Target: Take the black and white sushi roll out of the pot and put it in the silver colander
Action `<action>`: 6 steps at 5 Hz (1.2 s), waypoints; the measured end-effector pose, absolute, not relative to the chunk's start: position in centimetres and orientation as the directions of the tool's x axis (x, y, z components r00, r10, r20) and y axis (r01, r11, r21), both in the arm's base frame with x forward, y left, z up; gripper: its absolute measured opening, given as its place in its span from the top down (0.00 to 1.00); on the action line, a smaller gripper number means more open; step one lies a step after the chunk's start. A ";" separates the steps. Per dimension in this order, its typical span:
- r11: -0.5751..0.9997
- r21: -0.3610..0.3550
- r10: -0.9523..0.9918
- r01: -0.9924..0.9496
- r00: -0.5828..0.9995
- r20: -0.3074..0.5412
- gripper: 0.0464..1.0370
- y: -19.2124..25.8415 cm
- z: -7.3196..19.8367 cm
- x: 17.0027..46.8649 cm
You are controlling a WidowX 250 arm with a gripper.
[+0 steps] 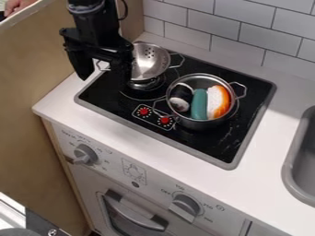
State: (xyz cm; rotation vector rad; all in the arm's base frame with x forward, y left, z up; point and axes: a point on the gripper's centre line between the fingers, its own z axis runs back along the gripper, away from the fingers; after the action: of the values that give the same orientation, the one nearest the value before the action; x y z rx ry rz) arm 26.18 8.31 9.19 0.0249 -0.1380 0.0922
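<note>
Near: oven front (157,182), cut off below; sink (288,161), cropped at right edge. Middle: metal pot (203,124) on black stove (206,146), holding black-and-white piece (180,96), teal piece (199,105), orange-and-white piece (218,101), undersides hidden. Beyond: pincer (102,79), fingers apart, partly masking tilted steel colander (149,60). Rear: tiled wall (246,34).

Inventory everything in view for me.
Colander: one, silver, cooktop's left, tilted.
Pot: one, silver, cooktop's right.
Oval toy: one, black-white, pot's left.
Long toy: one, teal, pot's middle.
Curved toy: one, orange-white, pot's right.
Cooktop: one, black, in counter.
Small knobs: two, red, cooktop's front.
Counter: one, white, around cooktop.
Sink: one, grey, right edge.
Oven dials: two, grey, below counter.
Tiles: many, white, back wall.
Panel: one, brown, left.
Arm: one, black, top left.
Gripper: one, black, beside colander, open.
</note>
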 end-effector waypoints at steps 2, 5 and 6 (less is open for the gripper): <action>0.950 0.053 0.301 -0.307 0.948 0.099 0.04 6.0 8.4 26.4; 0.578 0.069 0.762 -0.813 0.568 0.311 0.04 0.9 8.2 27.8; 0.483 0.004 0.815 -0.876 0.451 0.363 0.04 0.5 8.7 28.5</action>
State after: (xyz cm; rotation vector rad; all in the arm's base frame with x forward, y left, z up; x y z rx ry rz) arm 28.53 0.47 8.73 0.2016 -0.3334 1.0530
